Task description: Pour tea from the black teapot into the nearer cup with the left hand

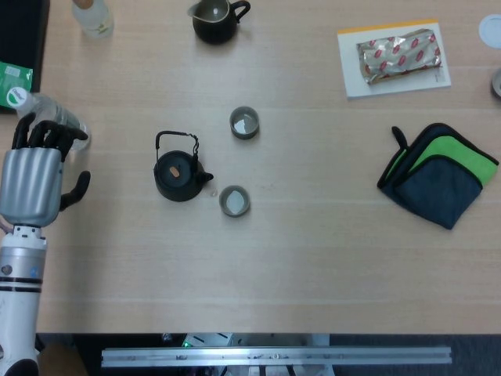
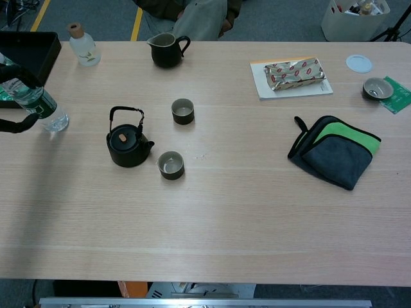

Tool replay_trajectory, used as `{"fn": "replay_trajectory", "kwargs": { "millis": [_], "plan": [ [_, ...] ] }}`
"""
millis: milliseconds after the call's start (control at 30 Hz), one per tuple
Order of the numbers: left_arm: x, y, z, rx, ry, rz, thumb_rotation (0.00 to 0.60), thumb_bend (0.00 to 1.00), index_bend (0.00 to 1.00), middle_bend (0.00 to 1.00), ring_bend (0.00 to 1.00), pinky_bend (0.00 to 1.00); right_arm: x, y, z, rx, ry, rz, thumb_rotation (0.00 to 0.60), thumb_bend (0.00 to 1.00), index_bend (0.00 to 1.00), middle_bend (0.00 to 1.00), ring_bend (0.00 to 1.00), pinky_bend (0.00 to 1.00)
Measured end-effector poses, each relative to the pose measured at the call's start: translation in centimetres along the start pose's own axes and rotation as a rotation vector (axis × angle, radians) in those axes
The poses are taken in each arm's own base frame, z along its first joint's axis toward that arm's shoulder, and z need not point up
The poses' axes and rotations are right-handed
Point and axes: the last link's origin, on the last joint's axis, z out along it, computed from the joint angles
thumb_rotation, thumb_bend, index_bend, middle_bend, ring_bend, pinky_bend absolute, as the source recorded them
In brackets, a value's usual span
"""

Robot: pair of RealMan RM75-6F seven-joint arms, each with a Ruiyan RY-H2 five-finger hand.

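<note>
The black teapot (image 1: 179,173) (image 2: 128,145) stands upright on the table with its wire handle up and its spout toward the nearer cup (image 1: 234,201) (image 2: 171,165). That cup sits just right of the pot. The farther cup (image 1: 244,123) (image 2: 183,111) stands behind it. My left hand (image 1: 35,175) is far to the left of the pot, fingers spread, holding nothing. In the chest view only its dark fingertips (image 2: 14,123) show at the left edge. My right hand is out of both views.
A clear plastic bottle (image 1: 51,119) (image 2: 35,101) stands just beyond my left hand. A black pitcher (image 1: 216,19) (image 2: 167,50) stands at the back. A foil packet on a pad (image 1: 398,53) and a green and grey cloth (image 1: 438,172) lie at the right.
</note>
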Motion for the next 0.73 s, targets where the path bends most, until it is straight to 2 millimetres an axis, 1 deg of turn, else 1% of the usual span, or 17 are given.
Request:
{"fn": "replay_trajectory", "kwargs": {
  "millis": [233,733],
  "plan": [
    [-0.76,-0.14,-0.48,0.019,-0.006,0.007,0.6,0.29,0.33,0.33,0.22,0.12,0.03,0.11,-0.01,-0.001,-0.002,0.001,0.6,0.01,0.28,0.38,0.29,0.29],
    [-0.22,-0.6,-0.26,0.04,0.009,0.0,0.6,0.29,0.33,0.33,0.22,0.12,-0.09,-0.02,0.06,0.005,-0.006,0.001,0.6,0.01,0.28,0.38,0.29,0.29]
  ]
}}
